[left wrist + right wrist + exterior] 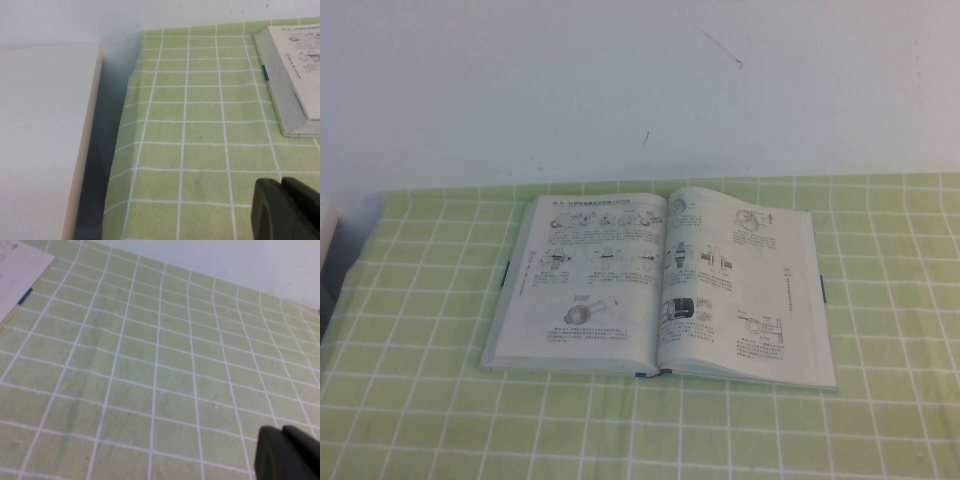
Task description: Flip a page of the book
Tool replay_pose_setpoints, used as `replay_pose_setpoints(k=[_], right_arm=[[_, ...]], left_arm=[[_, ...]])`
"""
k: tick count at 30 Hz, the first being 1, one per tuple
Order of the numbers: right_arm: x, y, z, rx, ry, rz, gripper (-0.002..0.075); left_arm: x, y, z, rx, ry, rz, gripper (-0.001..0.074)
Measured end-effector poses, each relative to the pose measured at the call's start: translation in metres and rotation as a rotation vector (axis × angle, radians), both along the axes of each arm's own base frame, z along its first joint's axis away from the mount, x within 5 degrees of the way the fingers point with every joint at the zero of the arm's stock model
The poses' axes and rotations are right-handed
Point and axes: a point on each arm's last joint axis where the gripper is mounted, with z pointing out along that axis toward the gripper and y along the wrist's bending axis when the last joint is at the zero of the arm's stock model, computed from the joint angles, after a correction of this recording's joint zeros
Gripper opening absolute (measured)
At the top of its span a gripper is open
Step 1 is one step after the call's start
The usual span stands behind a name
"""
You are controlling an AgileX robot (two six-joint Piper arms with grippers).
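Observation:
The book point(660, 285) lies open and flat in the middle of the green checked cloth, white pages with small text and machine drawings, blue-teal cover edge showing. Its right-hand page point(745, 285) bulges up near the spine. Neither arm shows in the high view. My left gripper point(281, 181) is shut, empty, low over the cloth to the book's left; the book's left corner point(295, 75) shows in that view. My right gripper point(281, 430) is shut, empty, over the cloth to the book's right; a corner of the book point(20, 265) shows there.
A green cloth with white grid lines point(420, 400) covers the table. A white box or panel point(40, 140) stands at the cloth's left edge, with a dark gap beside it. A white wall point(640, 80) rises behind the table.

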Motion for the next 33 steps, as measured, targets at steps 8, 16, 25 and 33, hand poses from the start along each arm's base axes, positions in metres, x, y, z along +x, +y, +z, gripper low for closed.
replay_pose_setpoints(k=[8,16,25,33], right_arm=[[0.0000,0.0000,0.0000,0.000,0.000,0.000,-0.0002],[0.0000,-0.0003,0.0000,-0.007,0.001,-0.001,-0.0002],[0.0000,-0.0004,0.0001,-0.012,0.001,-0.001,-0.0002],[0.0027,0.0048,0.0035,0.130,-0.080,0.014,-0.0002]], left_arm=[[0.0000,0.0000,0.0000,0.000,0.000,0.000,-0.0004],[0.0000,0.0000,0.0000,0.000,0.000,0.000,-0.0004],[0.0000,0.0001,0.0000,0.006,0.000,-0.001,-0.0004],[0.0007,-0.0002,0.0017,0.007,-0.024,-0.004,-0.0004]])
